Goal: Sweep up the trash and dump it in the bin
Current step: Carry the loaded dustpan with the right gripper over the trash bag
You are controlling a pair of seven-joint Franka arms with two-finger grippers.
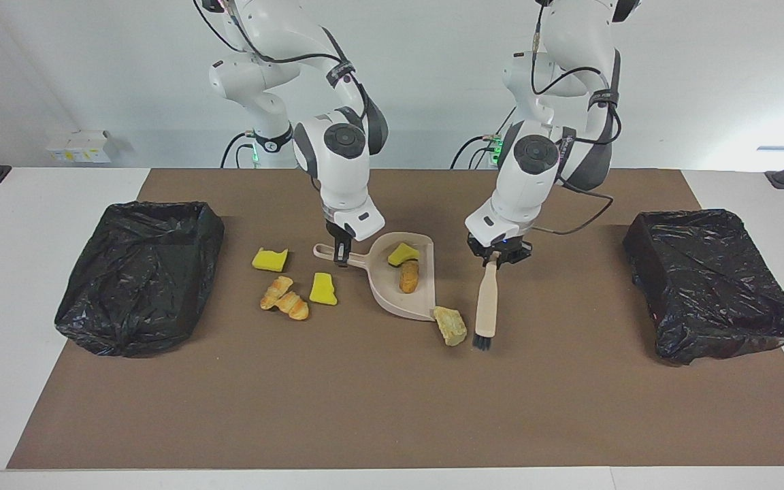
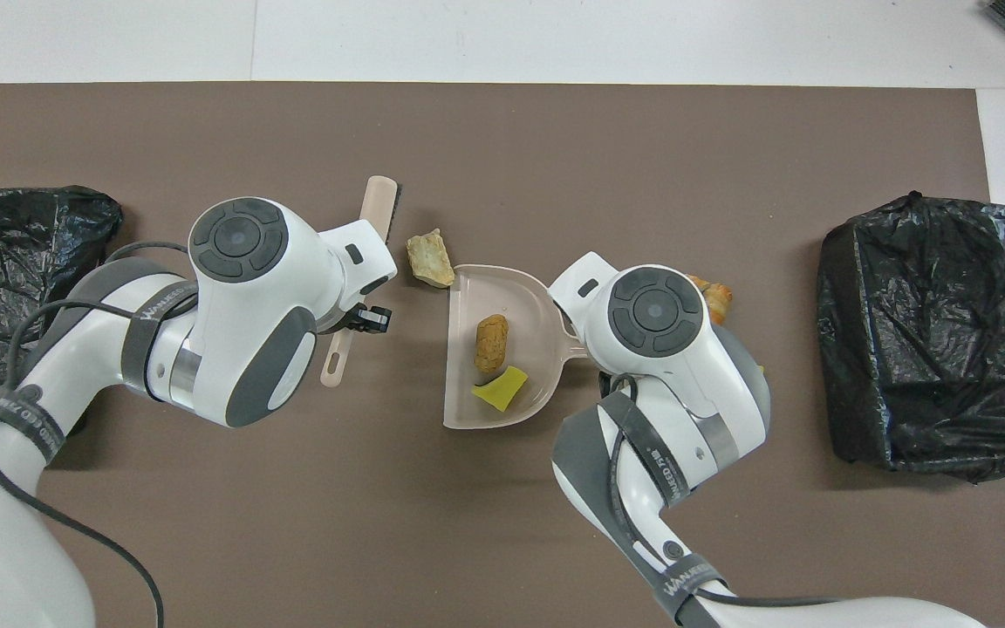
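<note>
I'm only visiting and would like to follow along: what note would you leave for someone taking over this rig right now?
Left gripper: shut on brush, bristles beside the pale bread chunk.
Right gripper: shut on dustpan handle.
Done: one yellow sponge chunk and one bread piece in the pan.
Left: pale chunk at the pan's lip; two sponge chunks and croissant toward the right arm's bin; then dump.

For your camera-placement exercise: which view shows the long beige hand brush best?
The facing view: the long beige hand brush shows whole, from the left gripper to its dark bristles. In the overhead view, the left arm covers its middle.
</note>
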